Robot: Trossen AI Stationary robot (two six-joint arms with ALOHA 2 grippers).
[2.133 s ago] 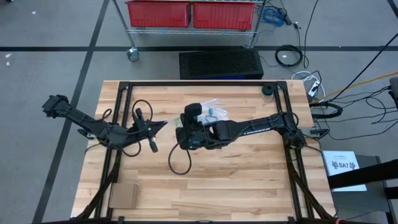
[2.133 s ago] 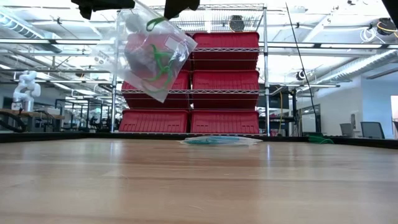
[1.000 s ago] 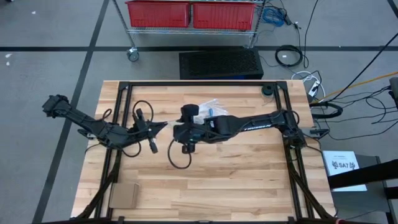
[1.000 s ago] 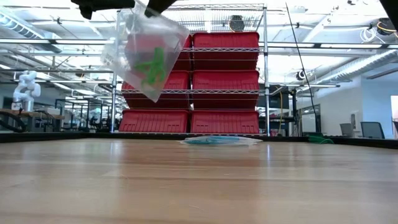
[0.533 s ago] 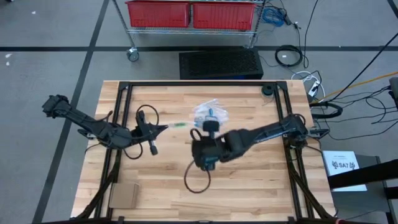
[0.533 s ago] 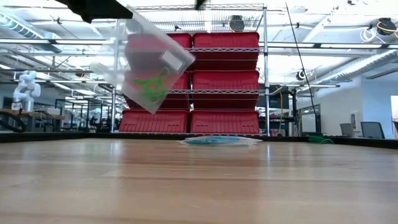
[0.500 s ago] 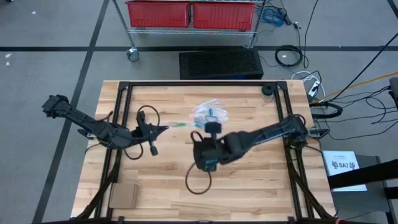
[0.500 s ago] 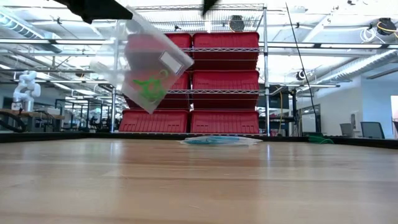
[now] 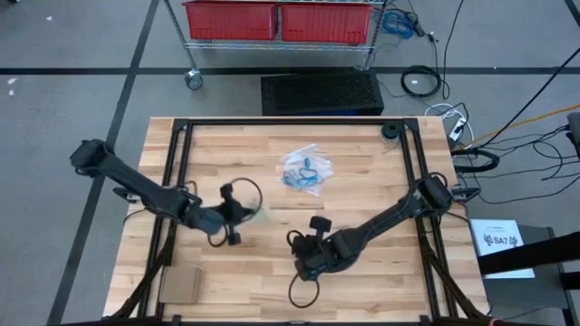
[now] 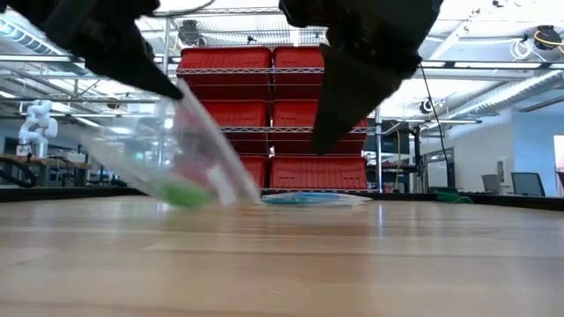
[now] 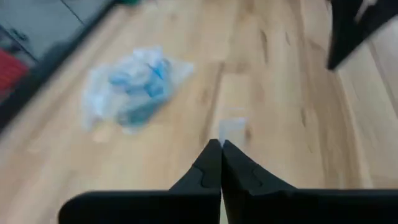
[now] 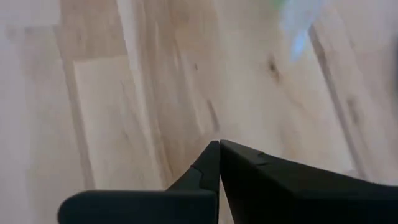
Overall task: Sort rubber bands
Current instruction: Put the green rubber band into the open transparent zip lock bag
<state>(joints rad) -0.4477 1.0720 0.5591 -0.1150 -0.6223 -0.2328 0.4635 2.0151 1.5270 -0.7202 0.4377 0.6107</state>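
My left gripper (image 9: 246, 212) is at the table's middle left, shut on a clear plastic bag (image 10: 189, 150) with green rubber bands (image 10: 182, 192) in its lower end. My right gripper (image 9: 302, 264) hangs shut and empty over the near middle of the table (image 9: 381, 281), apart from the bag; its shut fingertips (image 12: 219, 144) show only bare wood ahead. A heap of clear bags with blue rubber bands (image 9: 305, 169) lies flat on the table's far middle, also in the left wrist view (image 11: 134, 90). My left gripper pinches the clear bag by its upper edge (image 10: 176, 95) between its two shut fingers, slanting down from the table's left. The bag slopes down below the fingers, its lower end with the green bands (image 10: 182, 192) at the table top; whether it rests there I cannot tell.
A brown flat pad (image 9: 179, 285) lies at the near left corner. Black frame rails (image 9: 172, 163) run along the table's left, right and far sides, and a small black part (image 9: 390, 131) sits at the far right. Bare wood lies between the two grippers.
My left gripper has sunk and tipped downward, and the bag has come down from hanging high to the table top, now slanting. My right gripper has swung away from the bag toward the table's near edge and down.
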